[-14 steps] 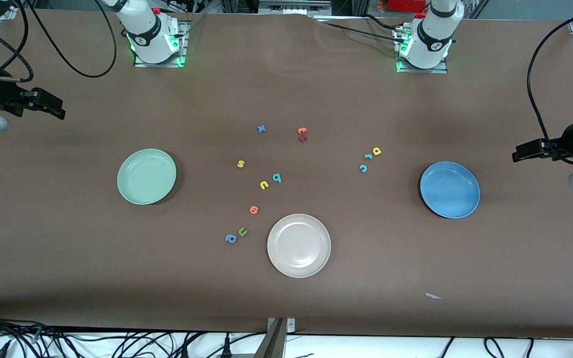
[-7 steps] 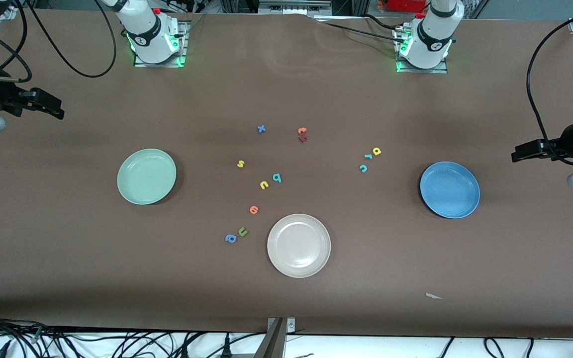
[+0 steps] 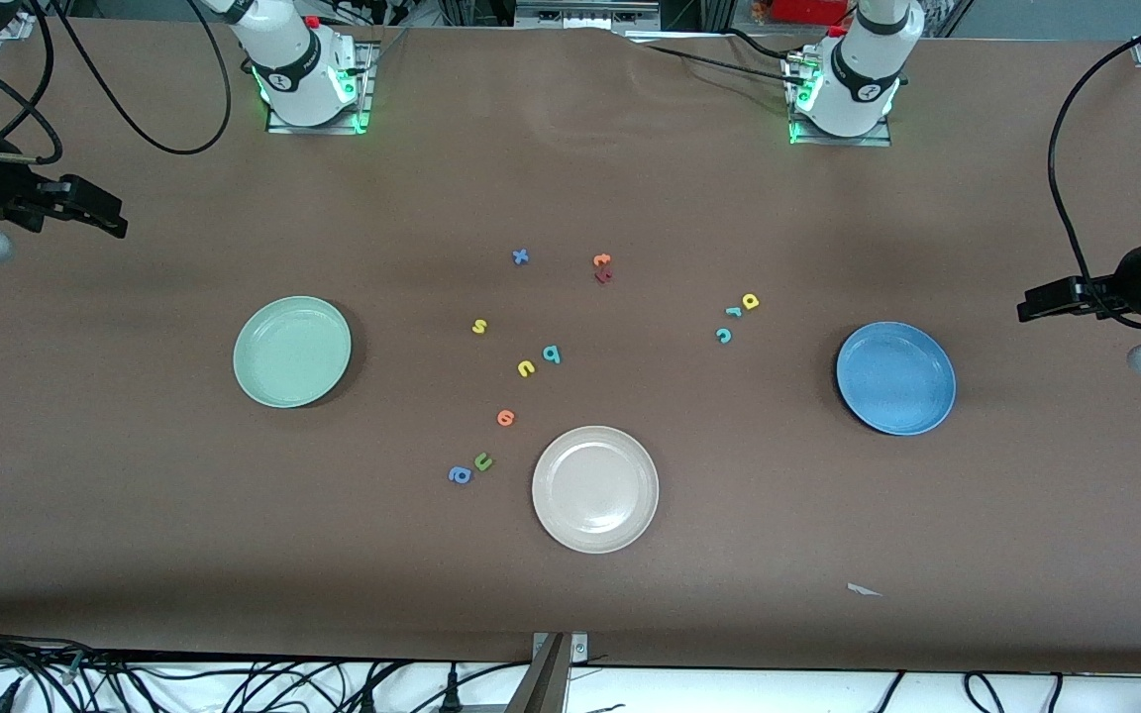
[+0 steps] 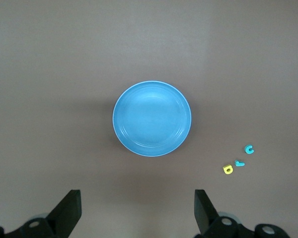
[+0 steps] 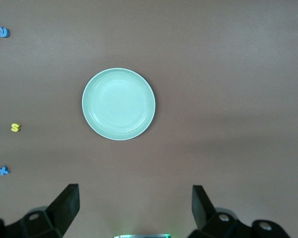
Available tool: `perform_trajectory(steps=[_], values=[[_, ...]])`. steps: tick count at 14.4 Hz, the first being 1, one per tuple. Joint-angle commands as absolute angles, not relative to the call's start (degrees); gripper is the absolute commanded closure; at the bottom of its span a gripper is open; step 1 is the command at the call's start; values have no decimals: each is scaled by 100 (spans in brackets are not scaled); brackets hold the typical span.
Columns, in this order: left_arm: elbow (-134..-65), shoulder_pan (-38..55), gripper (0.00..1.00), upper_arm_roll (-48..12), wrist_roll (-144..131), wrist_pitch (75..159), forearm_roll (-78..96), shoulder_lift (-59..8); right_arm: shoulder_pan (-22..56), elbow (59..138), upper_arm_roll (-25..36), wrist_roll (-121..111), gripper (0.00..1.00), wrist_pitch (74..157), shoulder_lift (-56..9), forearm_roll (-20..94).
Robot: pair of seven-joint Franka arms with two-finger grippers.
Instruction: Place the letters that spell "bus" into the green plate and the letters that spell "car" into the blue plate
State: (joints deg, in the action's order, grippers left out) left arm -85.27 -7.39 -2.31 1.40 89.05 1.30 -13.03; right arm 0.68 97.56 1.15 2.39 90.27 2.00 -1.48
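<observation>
Both arms ran off the sides of the front view, so only their wrists and hands showed. The small red letter (image 3: 603, 276) touching the orange letter (image 3: 601, 260) was too dark to read.

The table (image 3: 570, 594) was covered in plain brown sheeting, with a scrap of white paper (image 3: 864, 590) near its front edge and black cables hanging below that edge. The arm bases glowed green along the top of the front view.

The green plate (image 3: 292, 352) lay toward the right arm's end, the blue plate (image 3: 895, 377) toward the left arm's end; neither held a letter. A cream-white plate (image 3: 595, 488) sat between them, nearer the front camera. The yellow "s" (image 3: 478, 326), yellow "u" (image 3: 526, 368) and teal "b" (image 3: 552, 354) lay mid-table. The teal "c" (image 3: 724, 335), teal "r" (image 3: 734, 312) and yellow "a" (image 3: 750, 301) clustered near the blue plate. A blue "x" (image 3: 520, 256), an orange round letter (image 3: 505, 417), an olive "u" (image 3: 482, 461) and a blue "a" (image 3: 459, 475) lay scattered too.

The right hand (image 5: 132, 206) hung high above the table near the green plate, fingers wide apart and holding nothing. The left hand (image 4: 137, 210) hung likewise near the blue plate, fingers wide apart.
</observation>
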Motion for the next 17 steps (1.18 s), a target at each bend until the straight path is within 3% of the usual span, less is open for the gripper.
perform_trajectory(steps=[1,2,6,10,14,16,17], values=[[-8456,-939,1,-202,264,8868,1073,-1257,9,9642,79,176,0,8921,158,-211],[-8377,-1201,1,-159,203,8920,1725,-1266,9,9650,79,202,0,8912,158,-211],[-8376,-1204,0,-545,158,8859,310,-1187,26,9650,70,220,0,8912,150,-246],[-8376,-1213,0,-562,79,8790,229,-1187,18,9659,70,220,0,8912,149,-237],[-8376,-1204,12,-563,88,8500,220,-1213,18,9659,70,237,0,8824,149,-237],[-8341,-1187,0,-563,105,8481,89,-1230,18,9668,79,246,0,8815,149,-220],[-8332,-1187,0,-563,105,8481,53,-1230,9,9668,79,246,0,8815,149,-220]])
